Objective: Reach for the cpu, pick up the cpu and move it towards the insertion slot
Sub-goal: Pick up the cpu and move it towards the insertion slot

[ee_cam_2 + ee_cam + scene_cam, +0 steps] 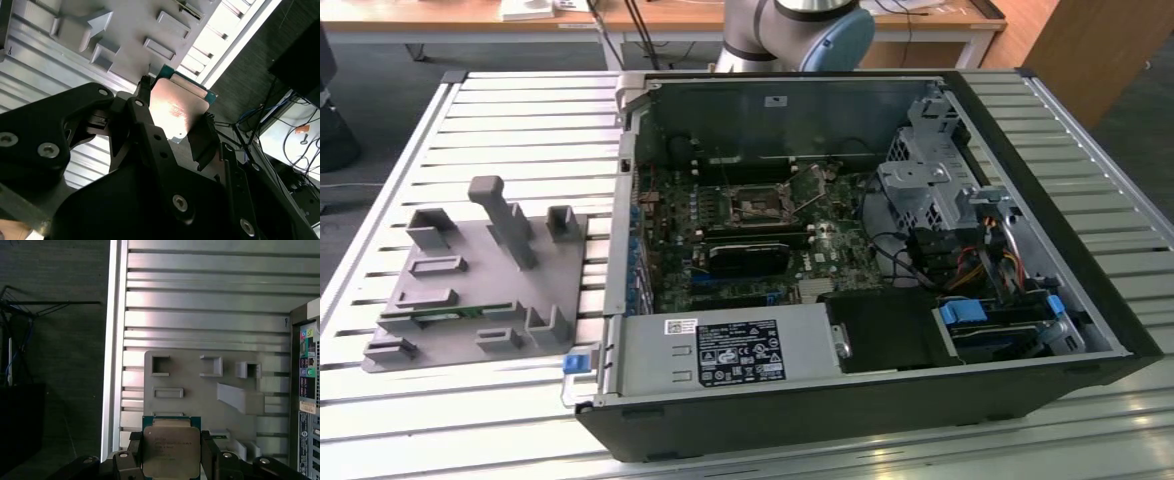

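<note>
1. Slatted metal tabletop (pixel 507 110): carries a grey fixture tray (pixel 480 290). An open computer case (pixel 1067 180) stands just beside the tray, on the exterior view's right.
2. Pincer (pixel 171 452): black fingers closed against two opposite edges of the cpu (pixel 171 440), with nothing else in its hold.
3. Cpu: appears lifted clear of the grey tray, over the tray's pockets, metal top facing the first wrist view.
4. Insertion slot (pixel 758 206): silver-framed socket on the board inside the case, well apart from the tray.
5. Hazards, as judged:
   - With an edge-only hold, the chip could slip or twist.
   - The case wall stands between tray and slot and could be struck.
   - Cables and brackets crowd the board near the slot.
</note>
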